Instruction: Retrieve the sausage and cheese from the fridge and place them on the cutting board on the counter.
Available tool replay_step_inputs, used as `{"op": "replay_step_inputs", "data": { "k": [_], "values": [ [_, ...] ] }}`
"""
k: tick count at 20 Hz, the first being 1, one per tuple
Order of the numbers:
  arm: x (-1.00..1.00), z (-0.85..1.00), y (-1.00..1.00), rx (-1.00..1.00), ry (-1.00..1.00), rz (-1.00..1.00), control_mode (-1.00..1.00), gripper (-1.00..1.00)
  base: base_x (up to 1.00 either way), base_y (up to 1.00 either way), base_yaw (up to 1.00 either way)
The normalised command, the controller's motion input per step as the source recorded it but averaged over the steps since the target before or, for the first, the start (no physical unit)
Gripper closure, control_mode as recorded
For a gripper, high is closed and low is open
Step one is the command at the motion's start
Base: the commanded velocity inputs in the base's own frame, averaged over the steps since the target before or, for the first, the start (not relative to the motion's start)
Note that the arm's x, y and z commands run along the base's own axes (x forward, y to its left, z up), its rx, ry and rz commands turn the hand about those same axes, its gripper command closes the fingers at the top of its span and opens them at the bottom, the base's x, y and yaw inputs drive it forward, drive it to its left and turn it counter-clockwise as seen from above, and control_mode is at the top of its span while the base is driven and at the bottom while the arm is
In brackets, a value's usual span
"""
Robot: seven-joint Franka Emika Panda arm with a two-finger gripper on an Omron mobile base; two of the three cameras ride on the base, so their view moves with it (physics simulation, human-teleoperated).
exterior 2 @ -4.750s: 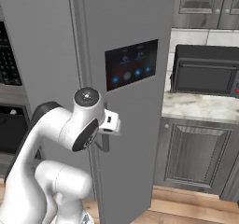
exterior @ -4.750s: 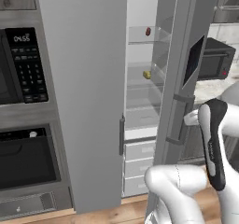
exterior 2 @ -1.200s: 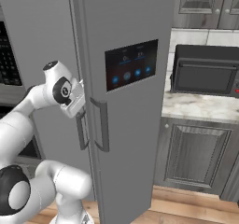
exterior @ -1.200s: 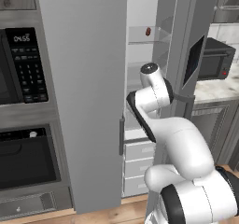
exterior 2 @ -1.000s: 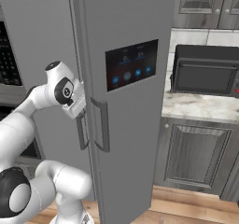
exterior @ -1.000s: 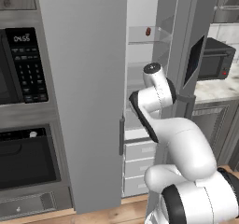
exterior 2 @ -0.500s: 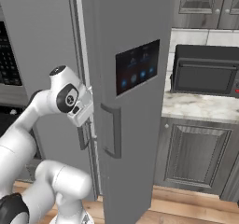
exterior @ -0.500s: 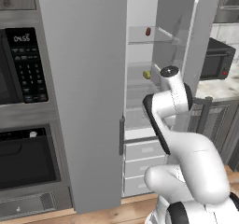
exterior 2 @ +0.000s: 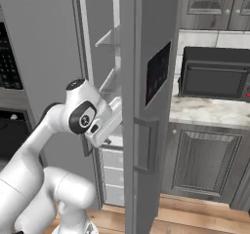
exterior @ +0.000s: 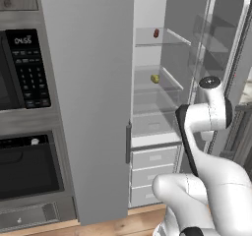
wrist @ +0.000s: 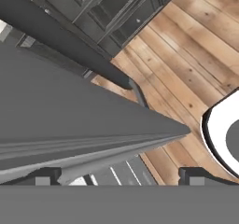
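Beyond the pincer (wrist: 119,174), the fridge (exterior: 93,107) door's top and bottom are cut off; the sausage (exterior: 156,33) and cheese (exterior: 155,78) are mere specks.

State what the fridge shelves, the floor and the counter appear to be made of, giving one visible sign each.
Fridge shelves: probably glass, see-through panes.
Floor: wood, apparently; warm brown planks with grain.
Counter: likely polished stone, with pale marbled veining.

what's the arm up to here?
The white robot arm is working at the right door of the tall grey fridge, which stands swung open. Its fingers are spread wide, holding nothing. Inside, the small reddish-brown sausage sits on the upper glass shelf, the pale yellow cheese chunk on the shelf below. Neither has been picked up.
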Motion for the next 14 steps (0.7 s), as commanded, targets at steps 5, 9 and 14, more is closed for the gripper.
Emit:
{"op": "replay_step_inputs", "data": {
  "k": [5,9,14],
  "values": [
    [-0.29,0.00,-0.73,0.00,0.00,-0.05,-1.00,-1.00,0.00,0.00,0.00],
    [-0.02,0.07,-0.52,0.00,0.00,-0.04,-1.00,-1.00,0.00,0.00,0.00],
    [0.00,0.27,-0.13,0.00,0.00,-0.02,-1.00,-1.00,0.00,0.00,0.00]
  ]
}}
